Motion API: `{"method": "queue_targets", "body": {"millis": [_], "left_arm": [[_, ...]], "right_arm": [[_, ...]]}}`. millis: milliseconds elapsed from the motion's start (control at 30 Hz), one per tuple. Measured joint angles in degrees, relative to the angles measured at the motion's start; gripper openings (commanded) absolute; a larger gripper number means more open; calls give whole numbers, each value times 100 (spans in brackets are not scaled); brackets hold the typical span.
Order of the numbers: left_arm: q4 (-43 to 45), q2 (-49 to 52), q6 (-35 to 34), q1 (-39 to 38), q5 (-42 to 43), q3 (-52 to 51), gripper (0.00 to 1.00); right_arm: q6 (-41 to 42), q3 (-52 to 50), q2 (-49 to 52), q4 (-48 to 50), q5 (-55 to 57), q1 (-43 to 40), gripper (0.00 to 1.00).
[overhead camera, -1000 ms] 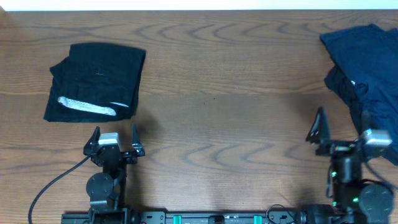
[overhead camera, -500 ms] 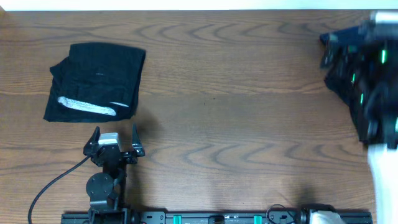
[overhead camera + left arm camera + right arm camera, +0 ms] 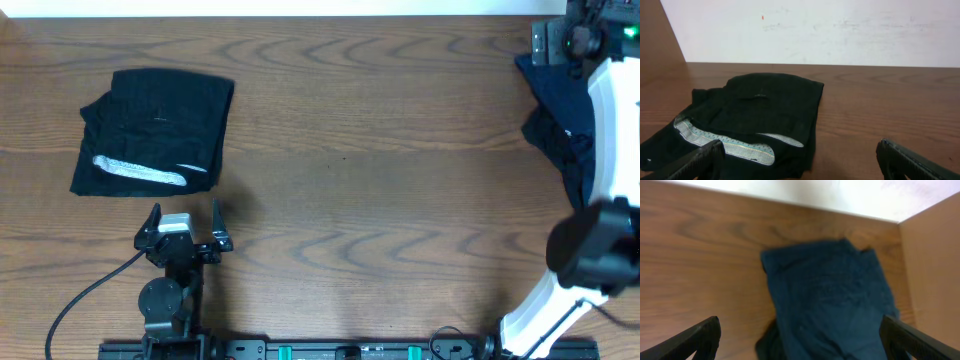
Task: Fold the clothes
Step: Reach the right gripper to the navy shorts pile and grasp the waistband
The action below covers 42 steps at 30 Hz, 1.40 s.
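Two heaps of dark cloth lie at opposite ends of the table (image 3: 380, 200). At the left is the black garment (image 3: 160, 115), roughly folded, its whitish-grey band (image 3: 138, 172) showing along the near edge. The left gripper (image 3: 186, 212) sits near that edge, not touching it, jaws wide apart and holding nothing. At the far right, the navy clothes (image 3: 558, 100) lie bunched near the table's back corner. The right gripper (image 3: 800, 325) hangs above them, jaws likewise spread and empty. The risk, I judge, is in that right pile: its layers overlap, so a pinch could catch several pieces together, or lift one loose fold and leave the rest crumpled.
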Motion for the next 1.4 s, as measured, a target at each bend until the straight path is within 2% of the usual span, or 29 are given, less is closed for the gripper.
{"method": "queue_targets", "body": {"millis": [133,200,400,667,800,900,1000,1133,1200,1267,1300,1400], "left_arm": [[0,2,0,0,2,0,98],[0,0,0,0,2,0,98],[0,0,0,0,2,0,98],[0,2,0,0,2,0,98],[0,0,0,0,2,0,98],[0,0,0,0,2,0,98],[0,0,0,0,2,0,98],[0,0,0,0,2,-2,98],[0,0,0,0,2,0,98],[0,0,0,0,2,-2,98],[0,2,0,0,2,0,98],[0,0,0,0,2,0,98]], "right_arm": [[-111,0,610,13,39,-146,99],[-227,0,767,39,0,-170,96],[-1217,9,1143,81,-160,-144,90],[-1998,24,1976,994,-236,-125,98],[-2131,24,2264,1357,-245,-122,95],[-2225,24,2422,1565,-245,-116,81],[-2293,24,2538,1720,-227,-79,53],[-2319,28,2555,1860,-212,-33,41],[-2308,44,2555,1893,-138,-15,41],[-2280,44,2555,1886,-63,-9,62],[-2284,44,2555,1891,-24,-7,64],[-2319,44,2555,1899,33,-9,59]]}}
